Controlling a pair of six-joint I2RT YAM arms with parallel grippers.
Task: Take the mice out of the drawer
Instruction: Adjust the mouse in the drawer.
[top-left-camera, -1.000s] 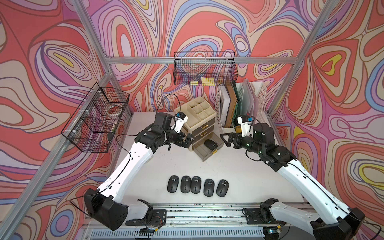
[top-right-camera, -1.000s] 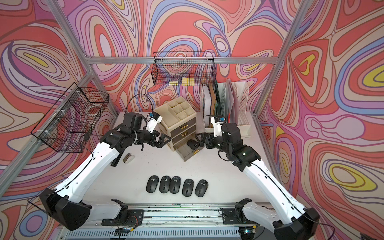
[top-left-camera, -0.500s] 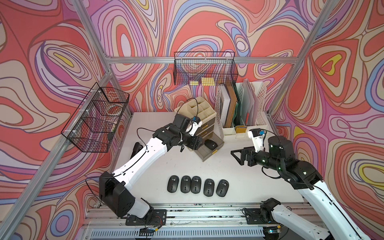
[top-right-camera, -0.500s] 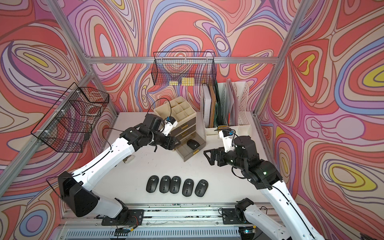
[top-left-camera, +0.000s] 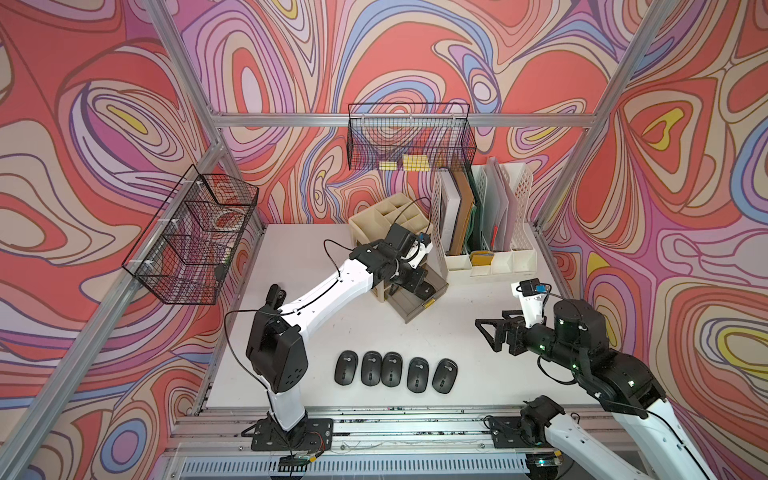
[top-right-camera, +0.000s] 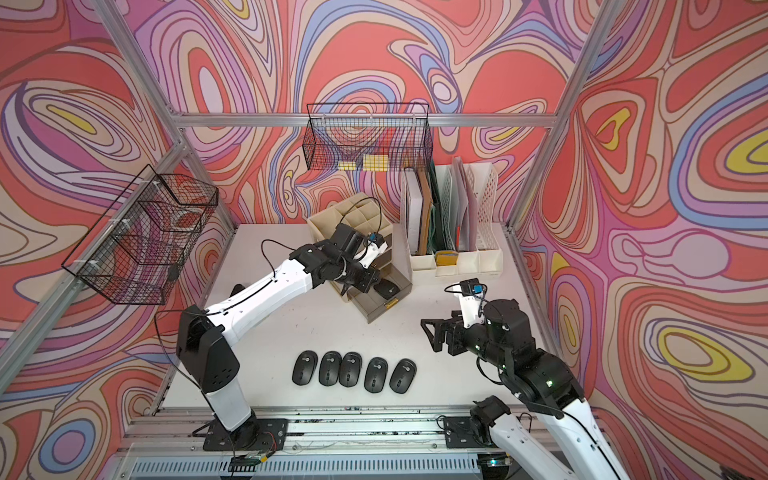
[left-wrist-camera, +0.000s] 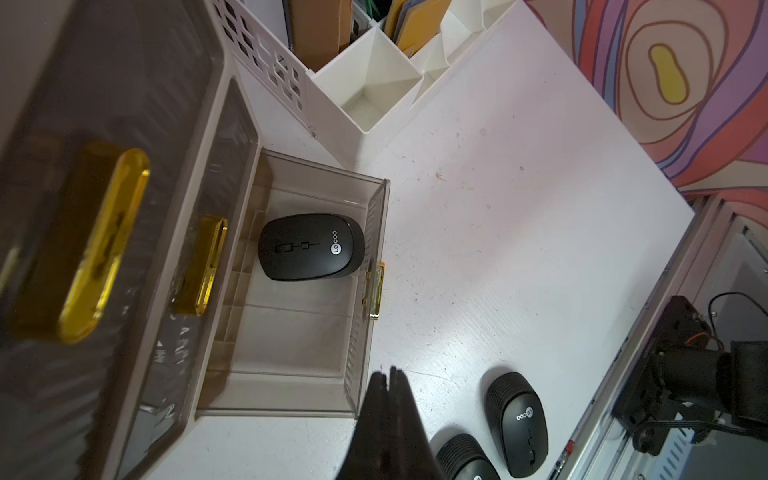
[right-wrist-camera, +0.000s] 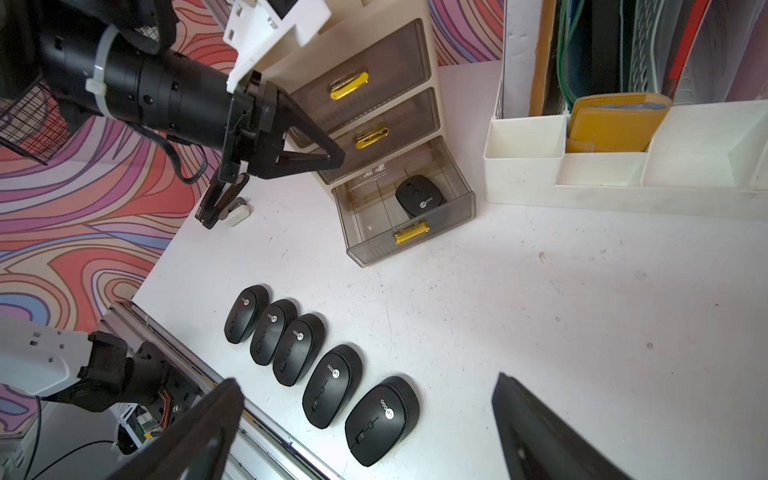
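Observation:
The drawer (top-left-camera: 411, 312), smoky grey with a gold handle, stands pulled out at the foot of the cream organiser (top-left-camera: 376, 218). One black mouse (left-wrist-camera: 311, 246) lies inside it, also visible in the right wrist view as the mouse (right-wrist-camera: 419, 195). Several more mice (top-left-camera: 392, 369) lie in a row near the table's front edge. My left gripper (left-wrist-camera: 386, 374) is shut on nothing, hovering by the drawer's side wall, apart from the mouse. My right gripper (top-left-camera: 482, 330) hangs open and empty to the right, above the table.
A white file holder (top-left-camera: 482, 224) with folders stands right of the organiser. Wire baskets hang on the back wall (top-left-camera: 409, 141) and the left wall (top-left-camera: 191, 241). A black stapler (right-wrist-camera: 218, 199) and a small staple remover (right-wrist-camera: 237, 214) lie left of the organiser.
My left gripper has swung from left of the organiser over to the open drawer and shut. My right arm has drawn back from the drawer toward the front right, still open.

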